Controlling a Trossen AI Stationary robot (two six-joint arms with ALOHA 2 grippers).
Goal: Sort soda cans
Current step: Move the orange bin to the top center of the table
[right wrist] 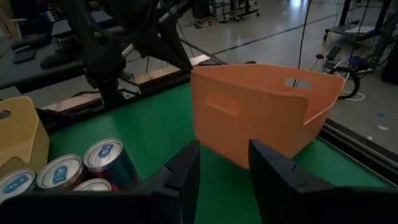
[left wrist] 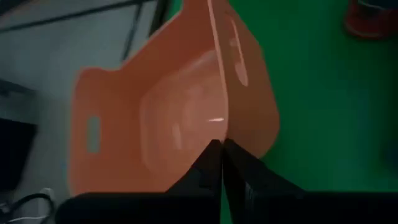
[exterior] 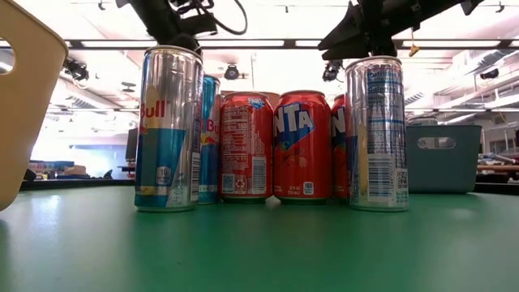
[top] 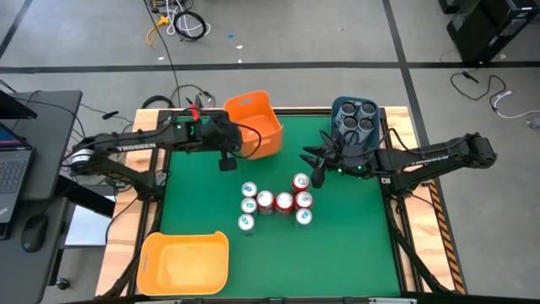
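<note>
Red cans (top: 283, 202) and silver-and-blue cans (top: 248, 205) stand upright in a cluster on the green table; in the low view the red ones (exterior: 302, 146) stand between the tall silver-blue ones (exterior: 168, 130). Several dark cans (top: 355, 116) sit in the blue bin (top: 337, 139) at the far right. My left gripper (top: 238, 142) is shut on the orange bin (top: 257, 125) at the far edge. My right gripper (top: 312, 167) hovers open beside the blue bin, above the cluster's right end, and nothing is between its fingers (right wrist: 186, 171). My left gripper (left wrist: 221, 155) pinches the orange bin's thin side wall at its rim (left wrist: 219, 127), one finger inside the bin and one outside. It comes from the table's left, slanting down. The bin (right wrist: 261, 112) sits tilted; whether its base touches the table, I cannot tell.
A yellow bin (top: 186, 262) stands at the near left corner, and its wall (exterior: 24, 97) fills the low view's left side. Bare green table lies between it and the cans. Beyond the left edge are a laptop and a mouse (top: 34, 232).
</note>
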